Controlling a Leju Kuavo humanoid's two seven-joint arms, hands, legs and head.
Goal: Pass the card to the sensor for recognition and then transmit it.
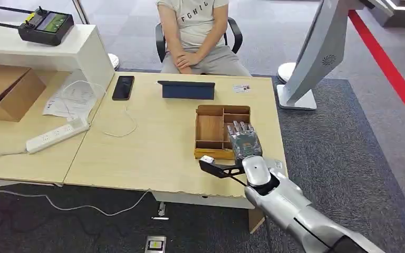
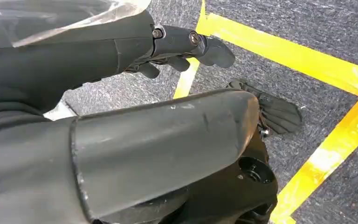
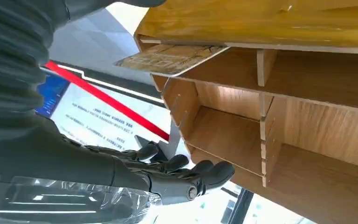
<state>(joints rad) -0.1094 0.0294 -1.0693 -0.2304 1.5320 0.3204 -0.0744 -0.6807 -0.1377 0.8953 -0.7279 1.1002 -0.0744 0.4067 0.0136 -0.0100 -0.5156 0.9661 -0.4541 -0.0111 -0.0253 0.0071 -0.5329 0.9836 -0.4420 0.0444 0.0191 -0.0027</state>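
So, right robot hand (image 1: pixel 244 139) hanging flat over the tray (image 1: pixel 211 108), fingers stretched out and a bit apart, holding nothing. Tray sitting on the bench (image 1: pixel 153 147), out toward its right edge, with the hand covering the tray's near right corner from above.

Seen from the right wrist: card (image 3: pixel 172 58) lying flat across one corner compartment of the tray, one end poking out past the tray's outer wall. Long axis looks to run roughly across that wall, flat face up toward the palm. Fingertips (image 3: pixel 216 170) clearly apart from it, no contact yet, card off to the thumb side of the tray rather than straight under the fingers. Can't tell from above which corner exactly, since the hand hides it.

Left robot hand (image 2: pixel 182 44) dangling low over the floor, well away from the tray, fingers loose and carrying nothing. So the right one is way nearer, obviously.

Guessing the next bit needs a sideways shift toward the overhanging end, then a pinch across the short edge. Thin card, flat on wood, probably slippery to lift.
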